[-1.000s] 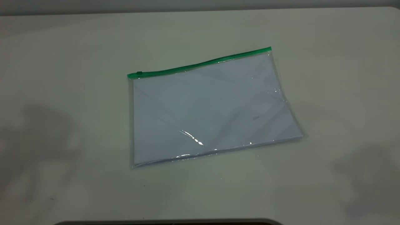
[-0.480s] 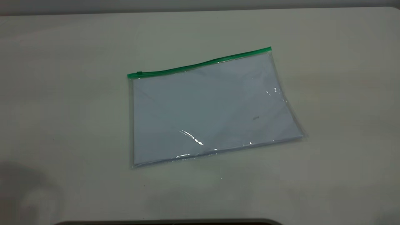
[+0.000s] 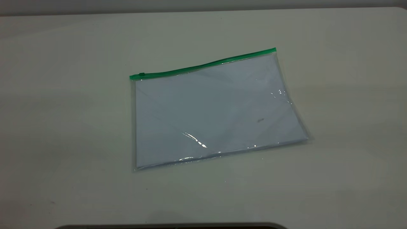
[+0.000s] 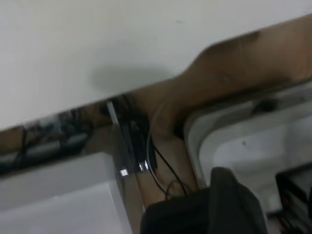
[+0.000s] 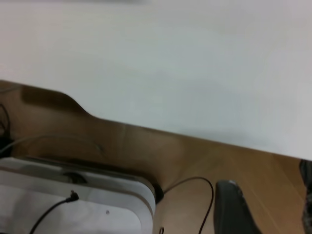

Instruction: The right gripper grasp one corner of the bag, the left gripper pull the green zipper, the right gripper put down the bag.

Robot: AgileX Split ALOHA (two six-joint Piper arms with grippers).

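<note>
The bag (image 3: 210,111) lies flat on the white table (image 3: 63,95), a clear pouch with white paper inside. The green zipper (image 3: 203,65) runs along its far edge, with the slider tab (image 3: 141,75) at the left end. The corner (image 3: 274,49) at the strip's right end lies on the table. Neither gripper shows in the exterior view. The left gripper (image 4: 229,197) shows as a dark shape beyond the table edge, above the floor. The right gripper (image 5: 268,195) is also off the table, open and empty, with two fingers (image 5: 234,209) apart.
In both wrist views the table edge (image 5: 146,122) is close by, with brown floor, cables (image 5: 195,187) and white equipment (image 5: 73,204) beyond it. The table's cut-out edge shows at the near edge of the exterior view.
The arm shadows on the table at the left and right have slid toward the near edge and faded out. The bag has not moved.
</note>
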